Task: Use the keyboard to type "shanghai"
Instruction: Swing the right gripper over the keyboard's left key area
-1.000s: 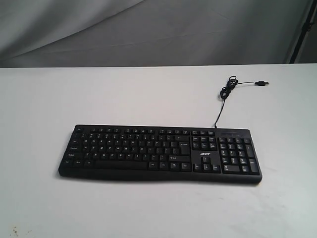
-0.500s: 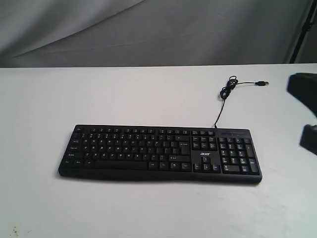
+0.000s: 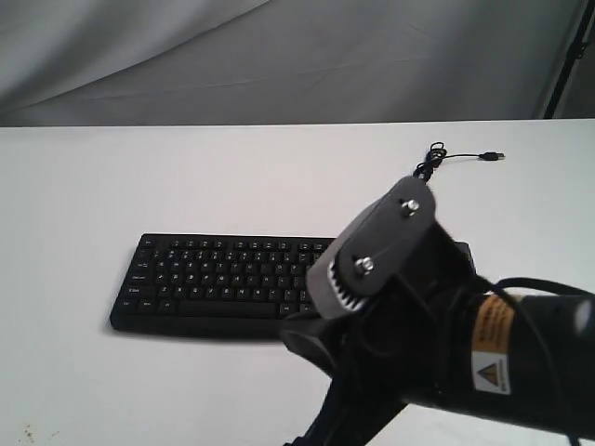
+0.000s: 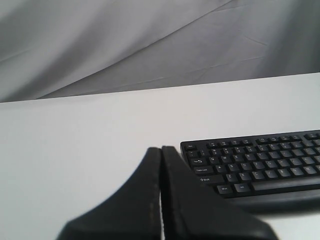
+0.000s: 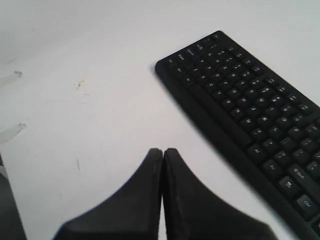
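The black keyboard (image 3: 218, 283) lies across the white table (image 3: 186, 177); the right arm (image 3: 437, 334) looms close to the exterior camera and hides the keyboard's right half and number pad. Its thin cable (image 3: 437, 158) runs back to a USB plug. My left gripper (image 4: 161, 150) is shut and empty, held over bare table short of the keyboard's (image 4: 255, 167) Esc corner. My right gripper (image 5: 163, 151) is shut and empty too, above bare table in front of the keyboard's (image 5: 245, 115) front edge. Only the right gripper's fingers show in the exterior view.
A grey cloth backdrop (image 3: 279, 56) hangs behind the table. A dark stand (image 3: 567, 65) rises at the far right. Small stains mark the table (image 5: 80, 84) near the right gripper.
The right arm has swung in from the right edge and now fills the lower right of the exterior view, covering the keyboard's right half. The keyboard has not moved.
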`<move>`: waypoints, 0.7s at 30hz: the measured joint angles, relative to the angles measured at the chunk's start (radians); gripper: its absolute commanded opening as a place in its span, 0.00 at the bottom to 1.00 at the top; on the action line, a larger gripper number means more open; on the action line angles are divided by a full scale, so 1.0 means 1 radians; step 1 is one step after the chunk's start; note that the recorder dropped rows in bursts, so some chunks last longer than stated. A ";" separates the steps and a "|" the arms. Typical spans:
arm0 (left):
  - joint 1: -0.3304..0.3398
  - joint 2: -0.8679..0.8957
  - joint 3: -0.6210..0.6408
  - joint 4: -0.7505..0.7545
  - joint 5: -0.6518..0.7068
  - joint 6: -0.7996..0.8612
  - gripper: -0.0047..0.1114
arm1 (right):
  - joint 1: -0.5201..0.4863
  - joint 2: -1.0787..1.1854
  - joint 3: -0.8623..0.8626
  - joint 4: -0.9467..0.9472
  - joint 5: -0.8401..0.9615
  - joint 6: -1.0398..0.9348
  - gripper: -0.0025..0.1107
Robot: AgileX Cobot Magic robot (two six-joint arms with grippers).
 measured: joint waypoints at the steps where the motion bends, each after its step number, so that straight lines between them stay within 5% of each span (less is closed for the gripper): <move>1: 0.000 0.000 0.000 0.000 0.000 0.000 0.04 | 0.006 0.020 -0.002 0.000 -0.018 0.000 0.02; 10: 0.000 0.000 0.000 0.000 0.000 0.000 0.04 | 0.015 0.163 -0.134 0.000 0.007 0.002 0.02; 21: 0.000 0.000 0.000 0.000 0.000 0.000 0.04 | -0.007 0.541 -0.640 -0.123 0.213 0.002 0.02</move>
